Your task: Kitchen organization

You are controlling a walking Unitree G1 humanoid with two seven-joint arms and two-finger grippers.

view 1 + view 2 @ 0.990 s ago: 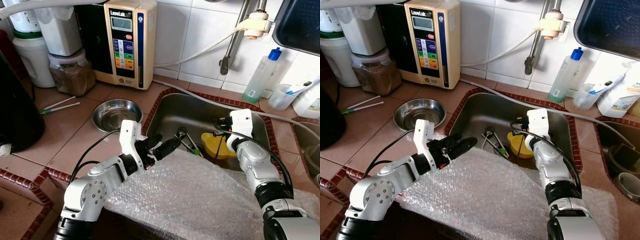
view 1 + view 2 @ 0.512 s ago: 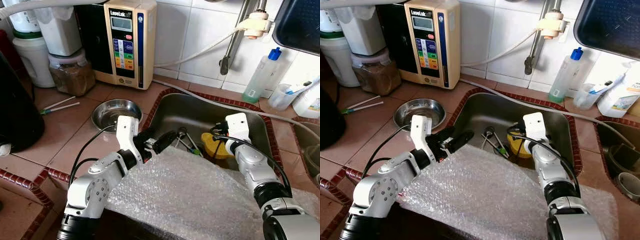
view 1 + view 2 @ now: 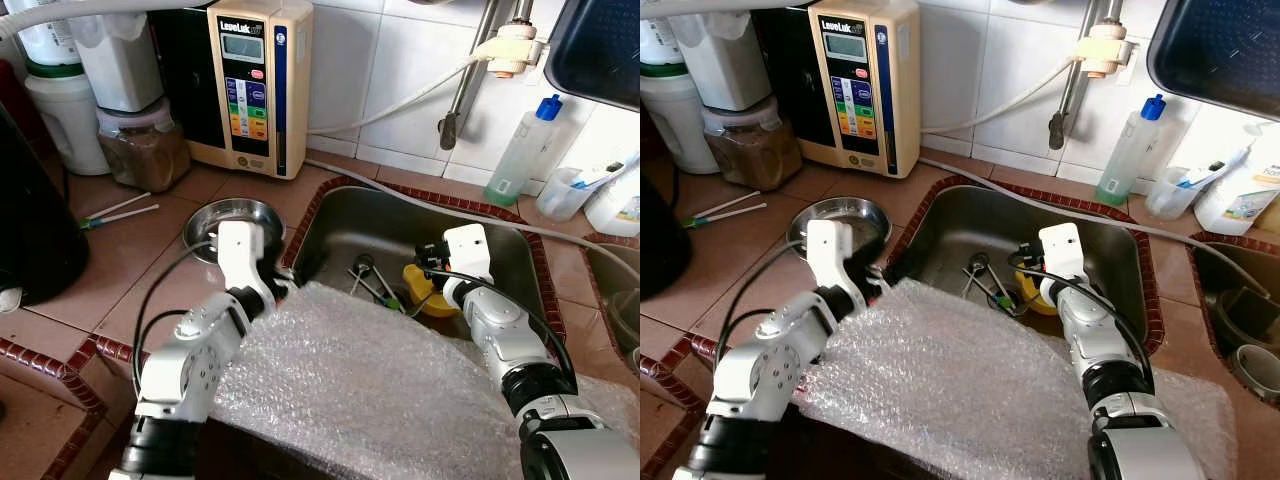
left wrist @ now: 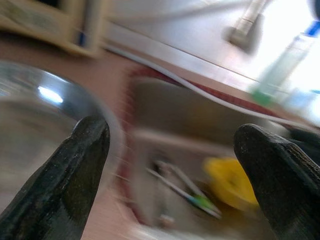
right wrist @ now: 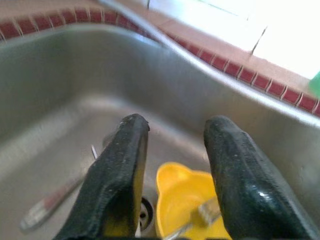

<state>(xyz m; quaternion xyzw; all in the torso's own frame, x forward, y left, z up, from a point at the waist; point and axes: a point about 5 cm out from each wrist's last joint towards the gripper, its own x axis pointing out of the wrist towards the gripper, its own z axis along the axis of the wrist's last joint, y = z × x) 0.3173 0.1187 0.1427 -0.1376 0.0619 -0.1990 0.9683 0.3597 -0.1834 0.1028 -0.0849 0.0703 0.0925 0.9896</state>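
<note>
The right gripper (image 5: 172, 165) hangs low inside the shiny steel sink (image 3: 385, 232), with its two black fingers a little way apart and nothing between them. Right under it sits a small yellow plastic cup (image 5: 187, 205) with a fork-like thing lying in it, close to the drain. I think the gripper points nearly level this way so it can pick the cup out of the sink, but it is not touching it yet. A few long metal utensils (image 3: 375, 287) lie on the sink floor just beside this gripper. The left gripper (image 4: 172, 165) is wide open and holds nothing. It sits at the near corner of the sink, just past the edge of a big clear sheet of bubble wrap (image 3: 380, 390) that lies over the front of the tiled bench (image 3: 120, 260). A round steel bowl (image 3: 232, 222) rests on the bench just beside the left gripper, maybe waiting to be put away too.
</note>
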